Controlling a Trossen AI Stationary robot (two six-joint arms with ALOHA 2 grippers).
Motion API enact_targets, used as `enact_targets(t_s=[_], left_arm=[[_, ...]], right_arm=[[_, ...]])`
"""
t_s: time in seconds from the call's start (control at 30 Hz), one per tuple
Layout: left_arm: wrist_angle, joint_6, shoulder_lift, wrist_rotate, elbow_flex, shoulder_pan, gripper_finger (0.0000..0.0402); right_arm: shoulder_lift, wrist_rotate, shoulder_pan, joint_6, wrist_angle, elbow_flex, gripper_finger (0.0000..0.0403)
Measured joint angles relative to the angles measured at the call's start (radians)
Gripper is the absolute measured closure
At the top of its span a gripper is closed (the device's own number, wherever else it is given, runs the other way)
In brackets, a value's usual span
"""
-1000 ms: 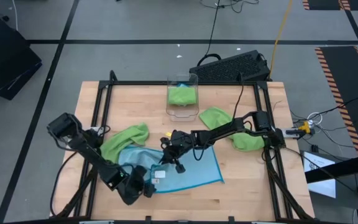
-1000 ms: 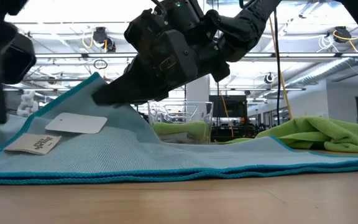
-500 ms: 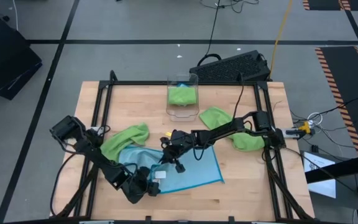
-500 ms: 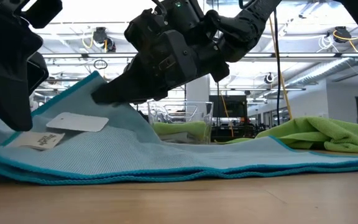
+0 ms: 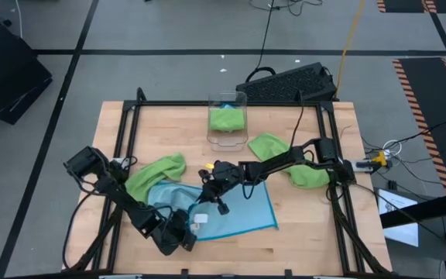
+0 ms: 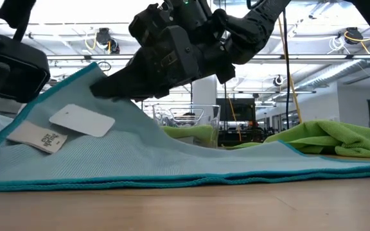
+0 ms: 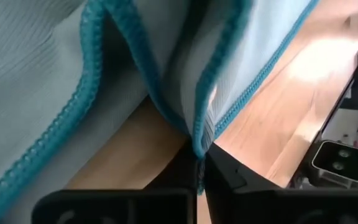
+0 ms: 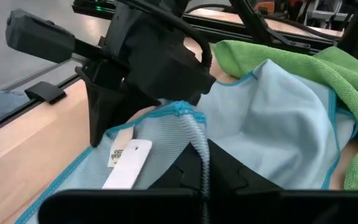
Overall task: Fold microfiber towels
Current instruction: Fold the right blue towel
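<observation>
Two sets of fingers pinch the same light blue towel [image 5: 235, 208], each at its own spot on the edge. The left fingers [image 7: 199, 169] are squeezed tight on the teal hem at the near left corner, so that corner can be lifted. The right fingers [image 8: 202, 163] are also squeezed tight on the hem, a bit farther back along the left edge. They hold it up off the desk [image 5: 316, 232], and the cloth hangs down from them like a little tent. I think both hold on this way so the left side can be pulled over the rest to make a fold.

Going outward, two small tags [image 6: 82, 120] sit on the raised part of the towel, close to the left fingers. The rest of the blue towel lies on the near middle of the desk, rumpled at the left, with its right side still resting flat on the wood.

Just behind it on the left lies a crumpled green towel [image 5: 155, 173], touching the blue one. More green towels [image 5: 269, 146] lie farther right, waiting their turn. At the far middle stands a clear bin [image 5: 228, 121] with a green towel inside, maybe one that is already folded.
</observation>
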Motion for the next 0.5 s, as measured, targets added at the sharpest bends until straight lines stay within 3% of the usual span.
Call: enact_targets(t_s=[0.13, 0.3, 0.5], left_arm=[[-0.039, 0.041, -0.02, -0.005, 0.0, 0.0, 0.0395], [-0.136, 0.177, -0.138, -0.04, -0.003, 0.008, 0.0397], [-0.229, 0.567, -0.321, -0.123, -0.002, 0.056, 0.0398]], right_arm=[[-0.024, 0.002, 0.0, -0.007, -0.063, -0.002, 0.0402], [-0.159, 0.014, 0.003, -0.069, -0.281, 0.0, 0.0402], [-0.359, 0.194, 0.062, -0.097, -0.577, 0.0, 0.0402]])
